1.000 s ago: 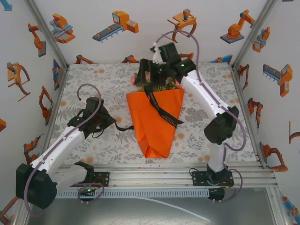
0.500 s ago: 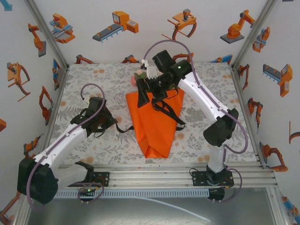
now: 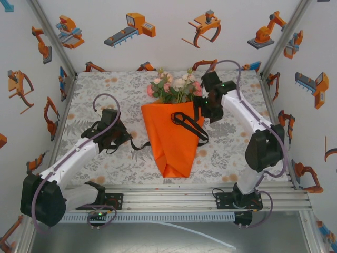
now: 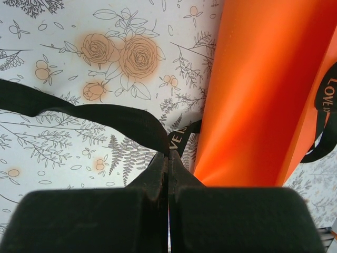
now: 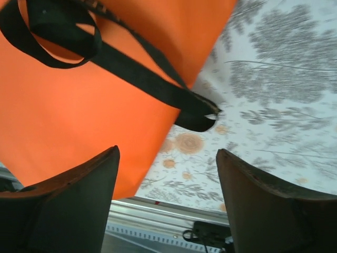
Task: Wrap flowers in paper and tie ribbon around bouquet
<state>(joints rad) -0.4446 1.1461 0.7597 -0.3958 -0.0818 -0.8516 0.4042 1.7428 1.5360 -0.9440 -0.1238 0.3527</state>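
The bouquet lies mid-table: pink, white and cream flowers sprout from the wide far end of an orange paper cone. The black ribbon lies in a loose loop across the cone, and one end runs off to the left. My left gripper is beside the cone's left edge, shut on that end of the ribbon just next to the paper. My right gripper hovers open at the cone's upper right corner. Its fingers hold nothing, with the ribbon and paper below them.
A floral-print cloth covers the table. White walls with orange robot cartoons close in the left, far and right sides. An aluminium rail runs along the near edge, by the arm bases.
The right arm has swung from over the flowers to the bouquet's right side. The ribbon has dropped into a loop on the paper. The flowers are now uncovered. The left arm barely moved.
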